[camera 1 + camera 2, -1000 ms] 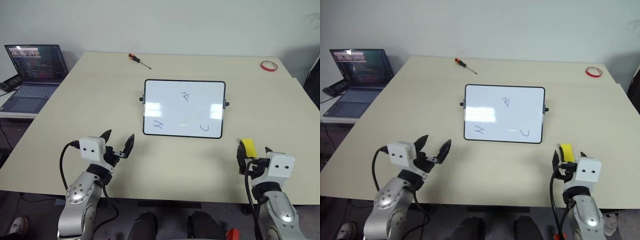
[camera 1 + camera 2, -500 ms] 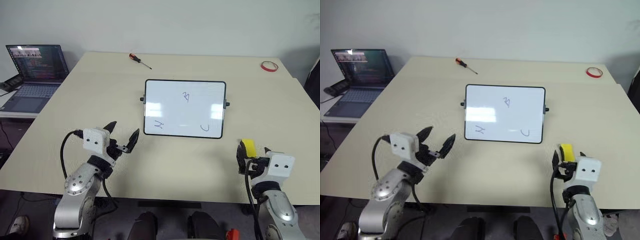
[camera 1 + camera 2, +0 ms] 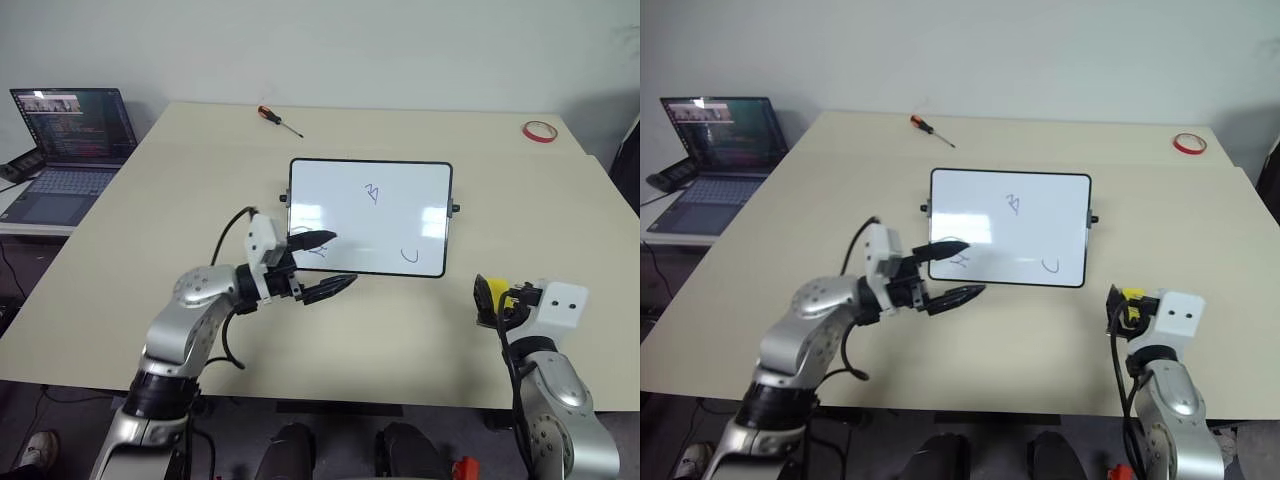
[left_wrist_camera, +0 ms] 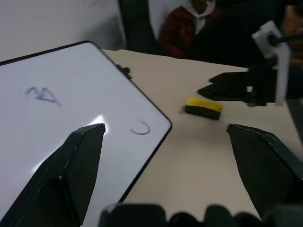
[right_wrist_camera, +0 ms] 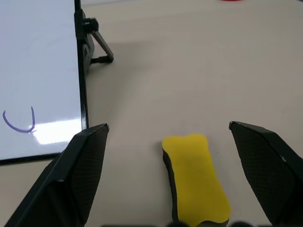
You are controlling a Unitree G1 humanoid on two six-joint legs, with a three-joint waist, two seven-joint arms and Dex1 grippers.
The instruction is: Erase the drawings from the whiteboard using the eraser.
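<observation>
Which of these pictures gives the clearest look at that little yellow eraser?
The right wrist view: the eraser lies large and unblocked on the table. The left wrist view shows it small and far; in the eye views the right gripper partly hides it.

The whiteboard, white and black-framed, is propped tilted near the table's middle. Three dark drawings are kept on it. The yellow eraser is laid flat near the table's front right edge.
</observation>
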